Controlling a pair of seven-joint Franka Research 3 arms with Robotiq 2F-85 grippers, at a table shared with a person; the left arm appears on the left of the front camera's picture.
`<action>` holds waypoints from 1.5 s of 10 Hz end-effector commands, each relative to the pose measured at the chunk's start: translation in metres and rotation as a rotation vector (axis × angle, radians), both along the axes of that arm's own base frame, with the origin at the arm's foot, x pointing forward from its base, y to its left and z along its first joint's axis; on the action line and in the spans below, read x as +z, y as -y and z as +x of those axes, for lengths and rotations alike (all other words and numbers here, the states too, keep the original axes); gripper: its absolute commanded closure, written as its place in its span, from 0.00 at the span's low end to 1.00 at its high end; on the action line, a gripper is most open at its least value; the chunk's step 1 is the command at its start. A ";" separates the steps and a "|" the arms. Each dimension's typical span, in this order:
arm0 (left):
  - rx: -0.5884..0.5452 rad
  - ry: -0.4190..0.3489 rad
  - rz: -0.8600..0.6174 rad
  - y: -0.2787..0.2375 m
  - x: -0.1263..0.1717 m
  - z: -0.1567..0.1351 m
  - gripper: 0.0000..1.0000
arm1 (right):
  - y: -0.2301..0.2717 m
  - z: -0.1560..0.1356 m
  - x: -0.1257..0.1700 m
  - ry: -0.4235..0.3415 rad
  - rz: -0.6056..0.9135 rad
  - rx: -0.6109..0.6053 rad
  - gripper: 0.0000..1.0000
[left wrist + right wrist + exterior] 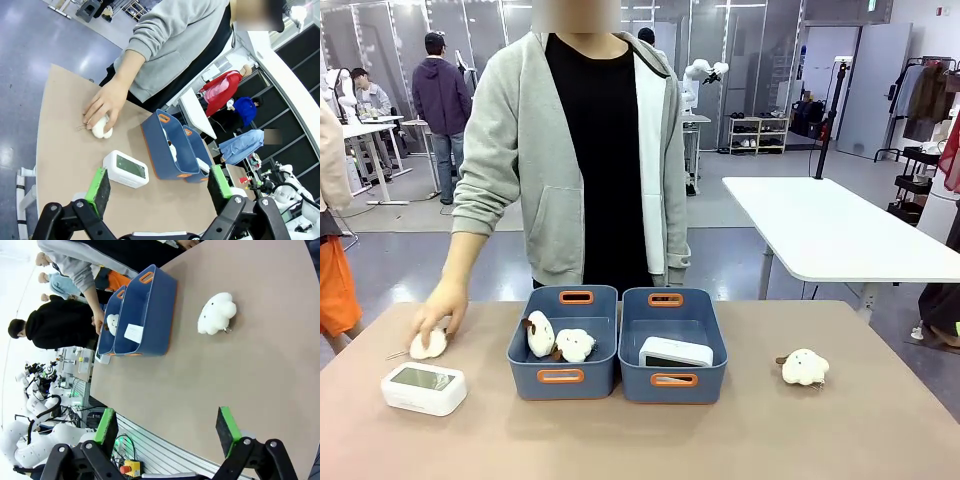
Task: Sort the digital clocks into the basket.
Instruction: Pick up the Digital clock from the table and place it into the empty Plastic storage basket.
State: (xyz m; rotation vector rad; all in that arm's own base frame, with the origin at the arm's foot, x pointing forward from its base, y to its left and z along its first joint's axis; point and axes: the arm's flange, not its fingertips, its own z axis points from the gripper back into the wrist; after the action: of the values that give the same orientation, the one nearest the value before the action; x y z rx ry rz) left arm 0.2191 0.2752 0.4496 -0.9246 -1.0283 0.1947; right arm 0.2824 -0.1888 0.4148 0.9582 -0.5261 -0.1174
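Observation:
One white digital clock (424,388) with a grey-green face lies on the table's front left, also under my left gripper as the clock (126,169). A second clock (676,352) rests inside the right blue basket (672,380). The twin left basket (562,377) holds two cream plush toys (560,340). My left gripper (162,183) hangs open above the table, near the left clock, with nothing between its green pads. My right gripper (171,428) is open too, over bare table short of the baskets (145,315).
The person stands at the far side with a hand (442,305) on a cream plush toy (428,345) at the left. Another plush toy (804,367) lies on the right of the table, seen as the white toy (216,313) in the right wrist view.

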 end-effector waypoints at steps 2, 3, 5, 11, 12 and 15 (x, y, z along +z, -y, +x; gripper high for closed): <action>-0.004 0.020 -0.011 -0.001 0.001 0.001 0.00 | 0.000 -0.001 0.001 -0.006 0.006 -0.002 0.00; 0.000 0.000 0.000 0.000 0.000 0.000 0.00 | 0.000 -0.001 0.001 -0.006 0.006 -0.002 0.00; -0.129 0.118 0.362 0.024 0.021 0.009 0.00 | 0.000 -0.001 0.001 -0.006 0.006 -0.002 0.00; -0.988 0.227 1.508 0.187 0.002 0.089 0.00 | 0.000 -0.001 0.001 -0.006 0.006 -0.002 0.00; -1.090 0.261 1.652 0.211 -0.006 0.090 0.00 | 0.000 -0.001 0.001 -0.006 0.006 -0.002 0.00; -0.992 0.352 1.691 0.235 -0.015 0.096 0.00 | 0.000 -0.001 0.001 -0.006 0.006 -0.002 0.00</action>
State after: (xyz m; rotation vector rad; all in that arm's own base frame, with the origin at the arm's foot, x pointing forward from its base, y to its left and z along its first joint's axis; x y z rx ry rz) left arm 0.3631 0.0310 0.4728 0.0455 -0.4434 -1.4004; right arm 0.2821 -0.1890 0.4145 0.9588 -0.5263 -0.1186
